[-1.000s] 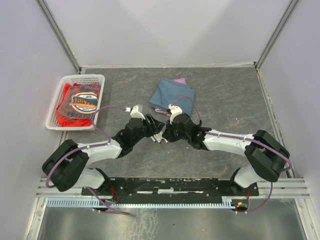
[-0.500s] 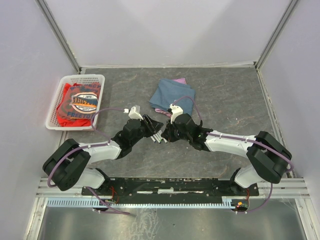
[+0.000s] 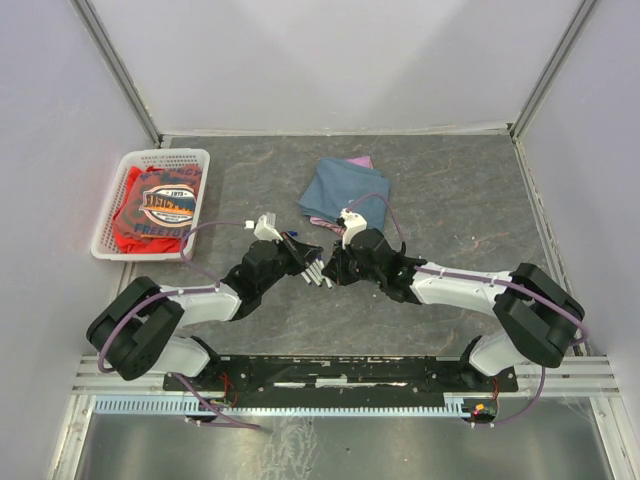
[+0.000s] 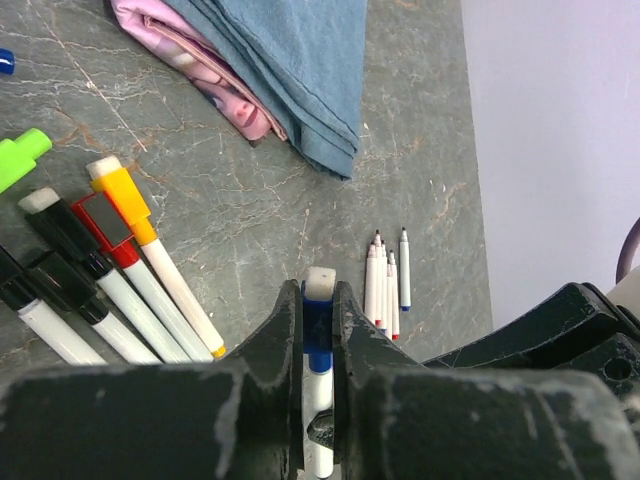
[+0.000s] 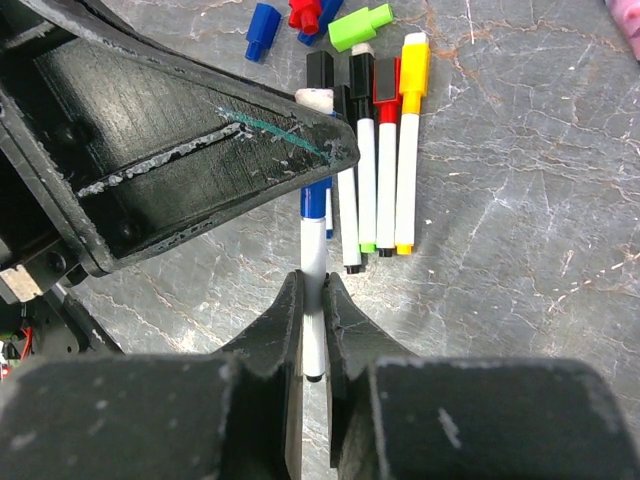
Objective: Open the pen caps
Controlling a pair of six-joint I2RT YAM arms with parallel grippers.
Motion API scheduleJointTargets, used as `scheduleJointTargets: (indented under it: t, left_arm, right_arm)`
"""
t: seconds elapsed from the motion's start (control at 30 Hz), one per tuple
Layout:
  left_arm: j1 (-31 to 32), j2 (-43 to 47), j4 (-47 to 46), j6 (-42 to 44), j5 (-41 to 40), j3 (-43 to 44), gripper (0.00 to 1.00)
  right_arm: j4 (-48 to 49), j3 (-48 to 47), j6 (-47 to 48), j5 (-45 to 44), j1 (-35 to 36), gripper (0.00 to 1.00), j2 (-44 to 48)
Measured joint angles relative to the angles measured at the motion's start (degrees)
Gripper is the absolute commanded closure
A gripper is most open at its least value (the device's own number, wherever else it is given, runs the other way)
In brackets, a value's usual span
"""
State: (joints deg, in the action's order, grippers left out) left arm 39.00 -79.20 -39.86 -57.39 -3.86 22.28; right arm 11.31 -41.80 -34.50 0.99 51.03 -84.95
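Grey, stone-looking desk [image 4: 430,150] lies under both arms. A moment ago the left hand [image 4: 318,300] was wide apart. Now its fingers have come together and they squeeze the blue cap [image 4: 318,340] of one pen [image 5: 313,245]. The right hand [image 5: 313,290] is clamped on the white body of the same pen, lower down. So the pen sits between the two hands, one hand on each end, and it looks lifted off the desk. I think the grab is done. The next job is to pull the two hands away from each other, straight along the pen, so the cap pops off.

The cap is blue, with a white tip poking out past the left fingers. The body is thin and white. Just beside it on the desk lie more pens [image 5: 385,150] in a row, with black, red and yellow caps on them. Loose caps [image 5: 360,22] in blue, red and green lie near that row. Farther off sits a folded blue cloth [image 4: 290,70].
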Motion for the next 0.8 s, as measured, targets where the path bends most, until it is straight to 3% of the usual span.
scheduleJointTargets:
  t: [0.3,0.63,0.8]
  left_arm:
    - [-1.1,0.0,-4.0,-0.3,1.8,-1.2,0.97]
    - [-5.2,0.0,-16.7,-1.1,7.6,-3.5,0.97]
    - [-5.9,2.4,-12.0,-0.8,6.5,-3.1,0.97]
  right_arm:
    - [2.8,1.9,-0.1,0.5,0.0,0.99,1.1]
    - [10.1,9.6,-2.7,5.5,-0.5,0.99,5.4]
    - [7.1,8.8,-2.4,2.8,-0.7,0.99,7.4]
